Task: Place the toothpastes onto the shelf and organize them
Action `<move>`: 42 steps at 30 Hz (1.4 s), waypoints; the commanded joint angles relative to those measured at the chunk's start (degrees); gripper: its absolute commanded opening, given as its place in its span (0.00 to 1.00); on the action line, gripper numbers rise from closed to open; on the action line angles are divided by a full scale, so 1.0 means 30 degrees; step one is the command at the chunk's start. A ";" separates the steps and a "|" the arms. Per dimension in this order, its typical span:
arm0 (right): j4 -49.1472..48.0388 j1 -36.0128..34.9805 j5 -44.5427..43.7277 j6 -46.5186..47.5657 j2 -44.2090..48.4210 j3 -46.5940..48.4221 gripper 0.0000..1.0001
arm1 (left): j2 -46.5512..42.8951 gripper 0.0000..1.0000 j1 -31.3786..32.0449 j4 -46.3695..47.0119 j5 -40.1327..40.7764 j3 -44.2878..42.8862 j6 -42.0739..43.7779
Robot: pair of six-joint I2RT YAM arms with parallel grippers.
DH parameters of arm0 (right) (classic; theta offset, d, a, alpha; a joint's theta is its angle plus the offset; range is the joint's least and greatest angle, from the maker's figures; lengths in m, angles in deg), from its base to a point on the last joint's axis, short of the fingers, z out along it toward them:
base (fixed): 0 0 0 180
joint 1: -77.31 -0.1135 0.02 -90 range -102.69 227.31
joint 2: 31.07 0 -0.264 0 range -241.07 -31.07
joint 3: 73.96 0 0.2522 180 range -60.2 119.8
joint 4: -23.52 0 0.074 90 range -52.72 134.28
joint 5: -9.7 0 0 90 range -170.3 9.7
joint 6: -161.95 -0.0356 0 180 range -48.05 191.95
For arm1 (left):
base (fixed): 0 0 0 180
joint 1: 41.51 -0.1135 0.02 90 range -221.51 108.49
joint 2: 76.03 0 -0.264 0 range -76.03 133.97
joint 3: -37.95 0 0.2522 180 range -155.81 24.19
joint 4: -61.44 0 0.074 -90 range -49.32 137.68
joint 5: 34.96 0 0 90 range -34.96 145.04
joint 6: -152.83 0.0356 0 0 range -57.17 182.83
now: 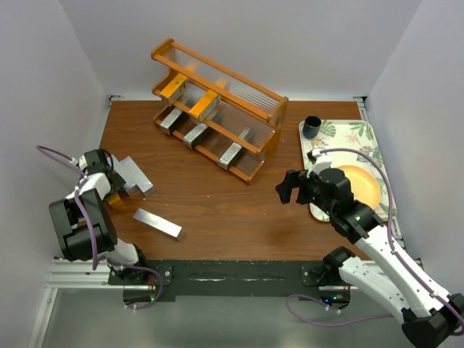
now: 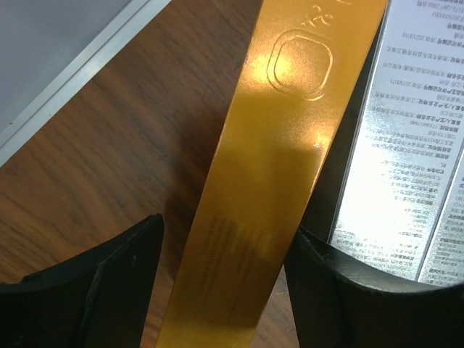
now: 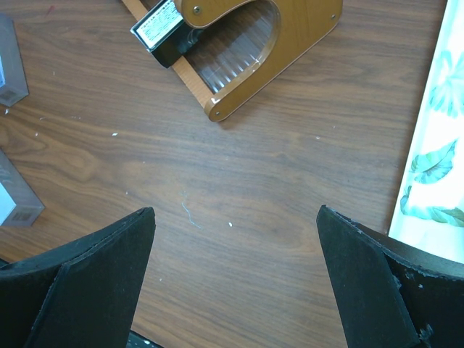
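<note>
The left gripper (image 2: 228,226) is hovering low at the left side of the table (image 1: 232,210), its jaws parted around an orange carton (image 2: 290,130) that is lying flat on the wood. The carton is running lengthwise between the fingers. The left finger (image 2: 109,283) is standing clear of it, with wood showing in the gap. The right finger (image 2: 341,297) is sitting right at the carton's edge, and I cannot tell whether it is touching. Just right of this carton, a pile of silver cartons (image 1: 134,174) is lying with print facing up. 1 lone silver carton (image 1: 157,223) is lying nearer, slanting across the wood, apart from the pile.

The shelf (image 1: 275,119) is standing at the far middle of the table, turned at an angle. 2 orange cartons (image 1: 176,87) are sitting side by side on its middle tier, toward the left end. 3 silver cartons (image 1: 196,133) are sitting spaced along its lowest tier.

The right gripper (image 3: 235,212) is hanging over bare wood near the shelf's right end, jaws spread wide and holding nothing. Its wrist view is showing the shelf's rounded end panel and the printed end of the rightmost silver carton on the lowest tier.

A leaf-patterned tray (image 1: 362,134) is lying at the table's right edge, bearing a dark cup (image 1: 312,127) in its far left corner and a yellow plate (image 1: 362,187) that the right arm is partly covering.
</note>
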 commanded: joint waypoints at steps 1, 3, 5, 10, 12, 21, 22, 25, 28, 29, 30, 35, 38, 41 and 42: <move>-0.0728 -0.0008 0.0405 0.0149 0.0188 -0.0234 0.98 | 0.0286 0.68 -0.0133 0.0242 -0.0317 -0.0468 0.0346; -0.0727 -0.0008 0.0376 0.0149 0.0188 -0.0234 0.98 | 0.0199 0.63 -0.0133 0.0241 -0.0463 -0.0468 0.0463; -0.0727 -0.0008 0.0376 0.0149 0.0275 -0.0234 0.98 | -0.0093 0.53 -0.0074 0.0270 -0.0406 -0.0381 0.0609; -0.0669 -0.0008 0.0318 0.0149 0.0422 -0.0263 0.98 | -0.1291 0.39 0.0043 0.0242 -0.0668 -0.0409 0.0814; -0.0640 -0.0008 0.0318 0.0178 0.0422 -0.0234 0.98 | -0.1849 0.38 0.0160 0.0212 -0.0728 -0.0409 0.0961; -0.0552 0.0021 0.0230 0.0208 0.0569 -0.0175 0.98 | -0.5773 0.33 0.2998 -0.0607 -0.0288 -0.1109 0.2864; -0.0552 -0.0007 0.0201 0.0208 0.0627 -0.0204 0.98 | -0.6068 0.32 0.3611 -0.0782 -0.0433 -0.1257 0.3069; -0.0552 -0.0037 0.0084 0.0208 0.0686 -0.0175 0.98 | -0.7240 0.31 0.4522 -0.1427 -0.1486 -0.1931 0.3537; -0.0581 -0.0008 0.0025 0.0237 0.0774 -0.0204 0.98 | -0.8324 0.30 0.5050 -0.2276 -0.2920 -0.2605 0.3802; -0.0610 -0.0008 -0.0004 0.0237 0.0774 -0.0204 0.98 | -0.8501 0.29 0.5140 -0.2742 -0.4027 -0.2810 0.3890; -0.0639 -0.0008 -0.0005 0.0237 0.0803 -0.0204 0.98 | -0.8705 0.29 0.5257 -0.3095 -0.4618 -0.3189 0.3949; -0.0581 -0.0008 -0.0034 0.0237 0.0862 -0.0146 0.98 | -0.9000 0.26 0.6925 -0.5320 -0.7461 -0.4070 0.4506; -0.0610 0.0021 -0.0121 0.0266 0.1036 -0.0175 0.98 | -0.9380 0.26 0.7601 -0.5967 -0.8571 -0.4276 0.4535; -0.0610 -0.0008 -0.0180 0.0237 0.1009 -0.0175 0.98 | -0.9469 0.25 0.8859 -0.6844 -0.9745 -0.4685 0.4565; -0.0581 -0.0008 -0.0151 0.0237 0.1037 -0.0175 0.98 | -0.9411 0.25 0.9384 -0.7110 -0.9896 -0.5006 0.4623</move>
